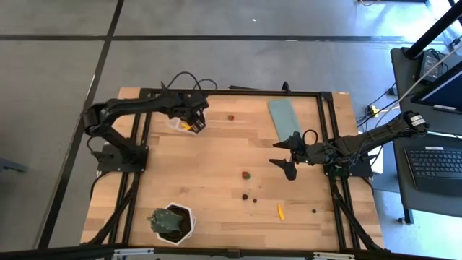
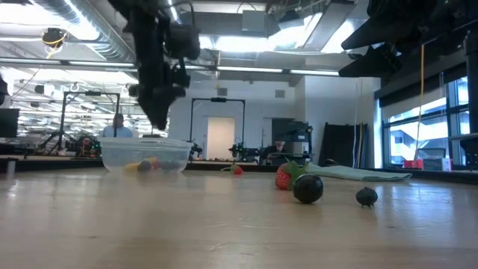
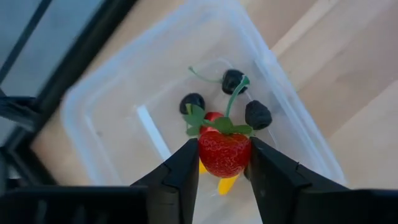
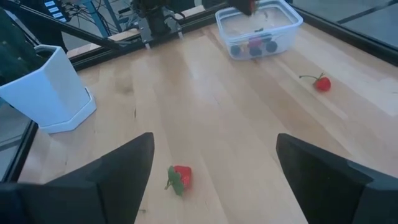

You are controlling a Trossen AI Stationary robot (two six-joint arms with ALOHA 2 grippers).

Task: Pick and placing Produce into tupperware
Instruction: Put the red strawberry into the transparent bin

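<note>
The clear tub point(image 1: 180, 124) stands near the table's far left corner. In the left wrist view it point(image 3: 112, 112) holds three dark pieces, a yellow piece point(image 3: 225, 184) and a red piece with a green stem. My left gripper point(image 1: 195, 120) hangs over the tub, shut on a red strawberry point(image 3: 224, 155). My right gripper point(image 1: 289, 156) hovers open over the table's right middle. Loose on the wood lie a strawberry point(image 1: 246, 174), dark pieces point(image 1: 245, 196), an orange piece point(image 1: 280, 211) and a stemmed red piece point(image 1: 231, 116). My left gripper pinches the strawberry by the two sides of its red body point(image 3: 208, 155), just below the green leaves. The fingers point(image 3: 183, 168) come from above, pointing down into the tub. The strawberry is lifted clear above the pieces lying in the tub.
A flat teal cloth point(image 1: 284, 118) lies at the far right. A green plant in a white pot point(image 1: 173, 222) stands near the near left corner. A black frame point(image 1: 238, 92) runs around the table. Bare wood lies between tub and loose pieces.
</note>
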